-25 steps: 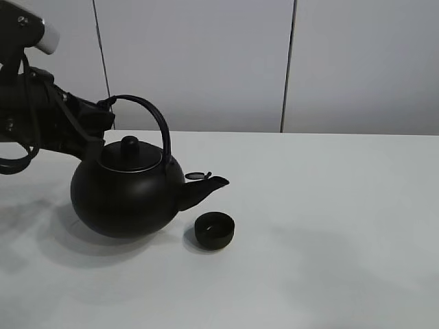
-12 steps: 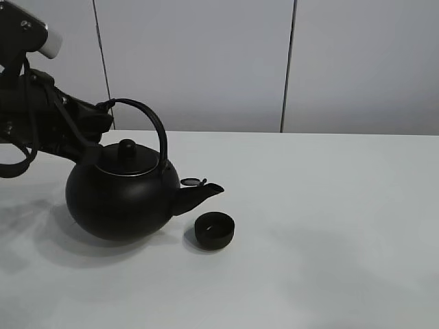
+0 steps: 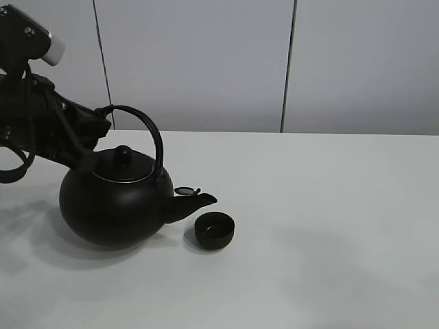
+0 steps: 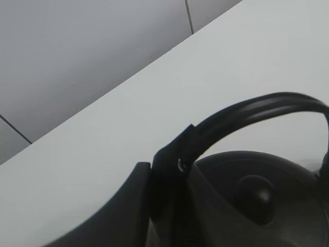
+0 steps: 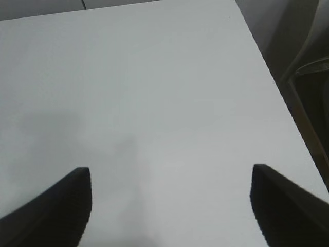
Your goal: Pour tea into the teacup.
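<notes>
Gripping the kettle (image 3: 113,205) by its handle, the left tool (image 3: 100,123) is clamped tight; teacup (image 3: 215,229) just beside the spout; right tool (image 5: 169,206) gapes empty over bare desk (image 3: 343,226).

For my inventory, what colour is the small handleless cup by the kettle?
Small round teacup: matte black, best in exterior high view.

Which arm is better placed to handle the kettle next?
Left, likely: the left end effector is shut on the kettle handle, spout beside the teacup. The right end effector is open over the table, empty.
</notes>
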{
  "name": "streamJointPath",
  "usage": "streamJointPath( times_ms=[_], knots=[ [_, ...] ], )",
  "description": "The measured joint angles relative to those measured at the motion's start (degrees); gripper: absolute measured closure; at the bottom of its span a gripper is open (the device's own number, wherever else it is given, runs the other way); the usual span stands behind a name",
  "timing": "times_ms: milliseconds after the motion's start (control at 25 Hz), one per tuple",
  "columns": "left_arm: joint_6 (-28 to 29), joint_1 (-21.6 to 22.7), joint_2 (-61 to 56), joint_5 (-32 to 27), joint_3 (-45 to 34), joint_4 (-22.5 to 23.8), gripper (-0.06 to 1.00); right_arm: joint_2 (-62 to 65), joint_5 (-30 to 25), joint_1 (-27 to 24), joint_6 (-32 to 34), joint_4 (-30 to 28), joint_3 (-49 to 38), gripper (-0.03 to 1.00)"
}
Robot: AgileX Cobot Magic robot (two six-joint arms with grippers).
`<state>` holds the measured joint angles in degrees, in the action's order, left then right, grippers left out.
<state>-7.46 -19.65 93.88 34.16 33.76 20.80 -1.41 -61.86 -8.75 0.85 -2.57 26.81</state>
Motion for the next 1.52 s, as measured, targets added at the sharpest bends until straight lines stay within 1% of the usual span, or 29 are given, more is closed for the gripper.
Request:
streamJointPath(
  times_ms=[360, 1080, 1520],
  knots=[
    [-3.01, 0.00, 0.00, 0.00, 0.00, -0.23, 0.81, 0.00, 0.00, 0.00, 0.00, 0.00, 0.00, 0.39],
    [-3.23, 0.00, 0.00, 0.00, 1.13, -0.30, 0.82, 0.00, 0.07, 0.00, 0.00, 0.00, 0.00, 0.39],
    [-3.58, 0.00, 0.00, -1.64, 1.13, -1.28, 0.82, 0.00, 0.07, 0.00, 0.00, 0.00, 0.00, 0.39]
  ],
)
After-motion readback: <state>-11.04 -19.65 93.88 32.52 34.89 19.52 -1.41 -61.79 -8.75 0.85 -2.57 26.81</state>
